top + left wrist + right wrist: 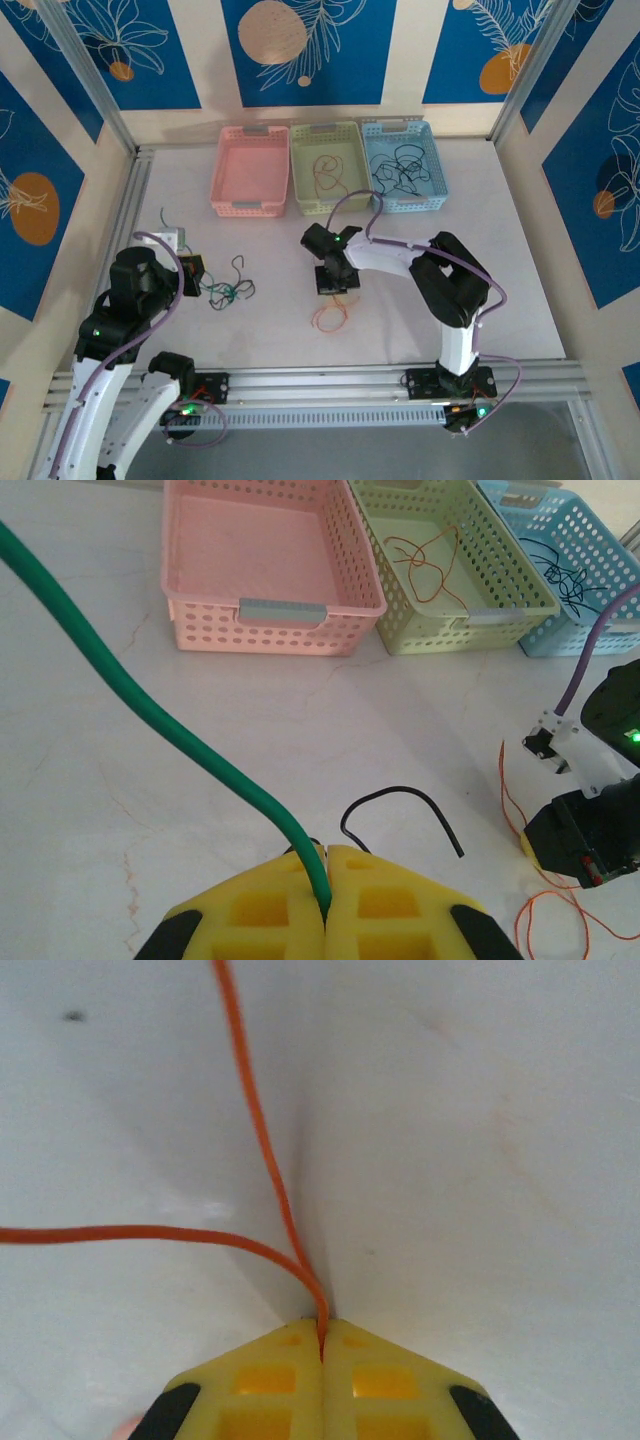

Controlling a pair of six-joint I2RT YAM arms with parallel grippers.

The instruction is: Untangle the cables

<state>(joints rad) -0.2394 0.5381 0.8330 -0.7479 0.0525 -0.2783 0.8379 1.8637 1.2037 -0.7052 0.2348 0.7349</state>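
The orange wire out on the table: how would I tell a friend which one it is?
Start at the green basket in the middle of the far row and come straight down the table. There the right end effector pinches a loose orange wire. It is the orange one outside the baskets; the tangle to its left is green and black.

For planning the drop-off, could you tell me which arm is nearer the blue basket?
Right. The right arm ends before the green basket beside the blue basket; the left arm ends farther left, past the pink basket.
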